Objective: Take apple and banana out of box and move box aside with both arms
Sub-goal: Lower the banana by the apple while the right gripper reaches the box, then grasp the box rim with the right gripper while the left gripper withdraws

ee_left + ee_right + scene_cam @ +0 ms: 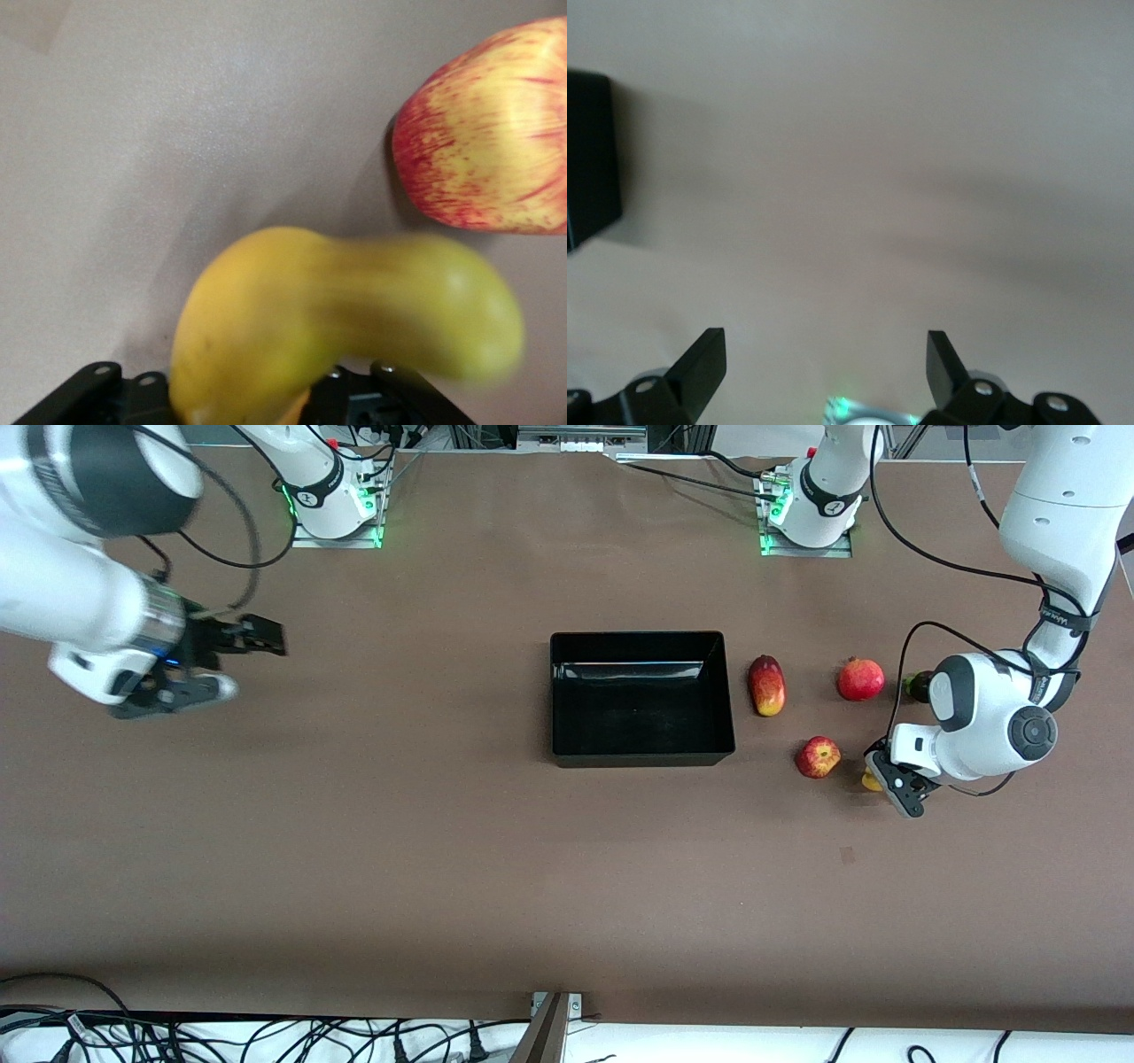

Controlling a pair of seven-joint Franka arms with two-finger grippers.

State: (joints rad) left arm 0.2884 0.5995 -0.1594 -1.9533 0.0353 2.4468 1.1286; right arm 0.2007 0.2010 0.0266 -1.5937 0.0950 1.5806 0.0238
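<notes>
The left gripper [897,786] is sitting low beside the small red-yellow apple [818,757], its jaws clamping the curved yellow banana [337,328]. The right gripper [232,662], jaws apart, is moving fast well apart from the glossy black rectangular plastic box [641,757], over bare tabletop [425,850].

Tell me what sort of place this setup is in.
Likely a robotics lab bench. Two white arms bolted to a brown table, with loose cables along its edge and props laid out: a black box, an apple and other fruits.
</notes>
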